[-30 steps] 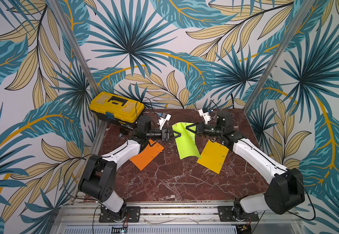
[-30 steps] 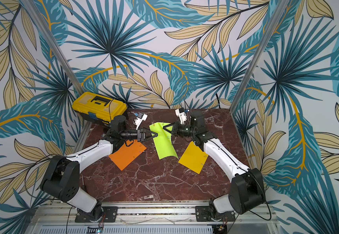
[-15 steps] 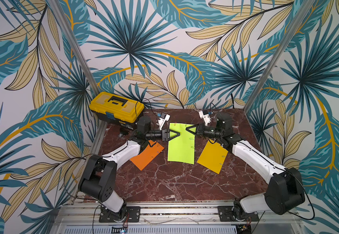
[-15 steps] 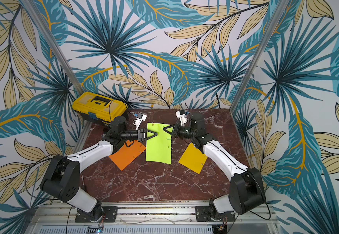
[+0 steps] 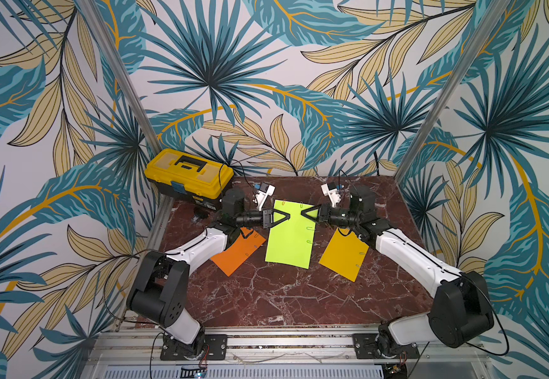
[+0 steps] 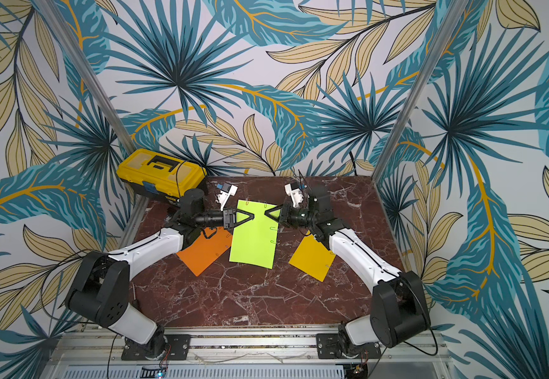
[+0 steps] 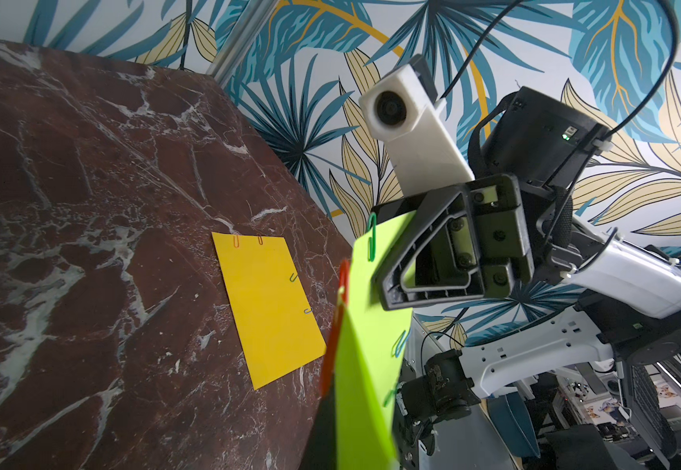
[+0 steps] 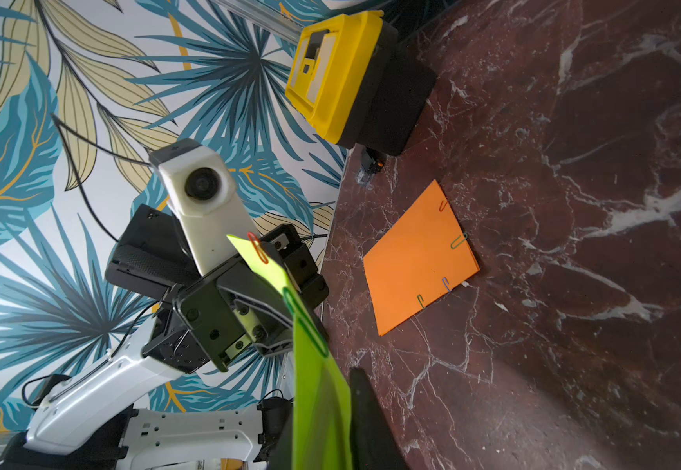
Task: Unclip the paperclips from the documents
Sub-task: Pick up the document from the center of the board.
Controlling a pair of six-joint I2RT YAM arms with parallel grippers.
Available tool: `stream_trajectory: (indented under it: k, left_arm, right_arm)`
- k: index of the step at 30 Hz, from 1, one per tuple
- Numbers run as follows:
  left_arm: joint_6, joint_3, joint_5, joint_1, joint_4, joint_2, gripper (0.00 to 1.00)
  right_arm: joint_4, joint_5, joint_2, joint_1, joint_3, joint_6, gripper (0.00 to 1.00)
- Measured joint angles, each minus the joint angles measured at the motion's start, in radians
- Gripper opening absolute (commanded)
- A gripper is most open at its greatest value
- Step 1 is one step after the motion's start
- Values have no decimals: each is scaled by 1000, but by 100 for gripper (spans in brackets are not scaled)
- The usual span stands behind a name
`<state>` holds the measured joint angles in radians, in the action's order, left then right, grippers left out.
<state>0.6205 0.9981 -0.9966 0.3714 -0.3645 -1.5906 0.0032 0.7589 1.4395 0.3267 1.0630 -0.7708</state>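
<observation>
Lime green, and held up by its top over the bench (image 5: 283,295).
Squeezed the left hand (image 5: 286,215) tight on one side of the lime green sheet (image 5: 287,242), near the top; could not tell if the right hand (image 5: 303,213) on the other side was pinching or loose. Saw paperclips (image 7: 372,240) on its top and side edges. Left the orange sheet (image 5: 237,252) and the golden yellow sheet (image 5: 343,257) flat on the bench, clips on. Could have ripped or bent the paper by tugging the hands apart; could have let it flop with one hand holding; could have slipped off such thin wire.
</observation>
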Motion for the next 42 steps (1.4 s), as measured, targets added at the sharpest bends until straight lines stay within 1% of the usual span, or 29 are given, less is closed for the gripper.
stream_trajectory:
  k: [2,6,9,11,15,18,21,27,31,36,42]
  left_arm:
    - [0,-11,6,0,-2,0,0]
    - [-3,-38,15,0,-2,0,0]
    - [-7,-59,21,0,-5,0,0]
    - [-14,-80,25,0,-5,4,0]
    - [-50,-127,31,0,8,22,0]
    - [-111,-128,28,4,62,43,0]
    - [-213,-116,23,24,162,71,0]
    - [-441,-55,20,75,366,82,0]
    - [-561,-42,23,78,466,87,0]
    - [-706,-11,39,78,578,87,0]
    - [-793,0,51,77,636,87,0]
  right_arm:
    - [-63,-17,0,0,9,53,43]
    - [-210,-53,0,-2,47,169,58]
    - [-308,-79,0,-6,80,261,68]
    - [-371,-97,0,-9,100,325,70]
    - [-489,-124,0,-13,148,475,69]
    - [-553,-123,8,-14,177,589,67]
    - [-590,-99,30,-14,205,692,67]
    - [-633,-35,55,-13,237,873,65]
    - [-645,6,55,-4,257,959,63]
    - [-652,46,55,40,257,1035,60]
    - [-641,63,57,72,257,1070,56]
